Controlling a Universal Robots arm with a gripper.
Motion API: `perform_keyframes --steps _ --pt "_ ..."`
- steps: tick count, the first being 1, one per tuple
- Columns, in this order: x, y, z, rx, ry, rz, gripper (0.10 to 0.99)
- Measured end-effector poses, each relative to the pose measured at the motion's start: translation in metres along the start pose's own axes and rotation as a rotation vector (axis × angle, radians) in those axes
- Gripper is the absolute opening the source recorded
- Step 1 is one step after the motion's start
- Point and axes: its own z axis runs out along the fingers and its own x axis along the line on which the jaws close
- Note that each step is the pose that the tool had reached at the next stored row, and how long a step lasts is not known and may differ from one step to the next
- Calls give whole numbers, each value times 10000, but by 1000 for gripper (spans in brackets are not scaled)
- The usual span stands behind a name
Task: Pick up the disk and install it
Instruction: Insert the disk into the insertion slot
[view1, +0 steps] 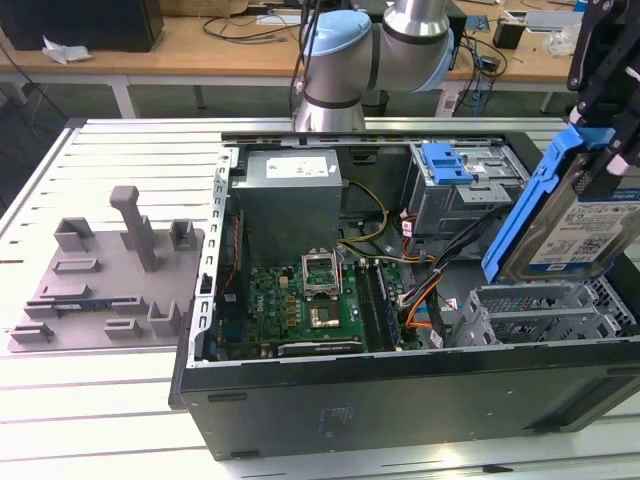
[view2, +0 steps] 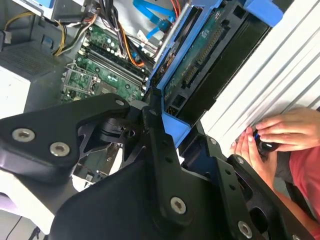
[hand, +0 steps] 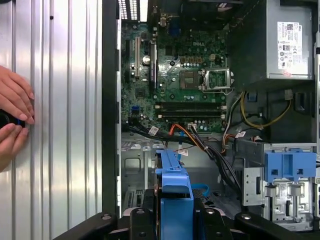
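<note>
Silver with a blue plastic bracket (view1: 523, 205) around it, the disk (view1: 585, 235) hangs clamped in the end effector (view1: 603, 150), whose black fingers (hand: 142, 222) press on its two flat sides. It is off the surface (view1: 100, 410), above the grey drive cage (view1: 540, 312) at the exterior view's right end of the open computer case (view1: 400, 400). It stands on edge and tilted, its long axis sloping from high at the exterior view's right down toward the motherboard (view1: 310, 300), label facing that camera. The first wrist view shows it edge-on as a narrow blue strip. The exterior view's frame cuts off its far edge. A person's hands (hand: 12, 120) rest on the surface beside the case, around a small dark item I cannot make out.
</note>
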Motion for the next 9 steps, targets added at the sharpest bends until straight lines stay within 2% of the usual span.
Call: perform_keyframes --steps 9 --pt "-8 0 26 2 0 38 369"
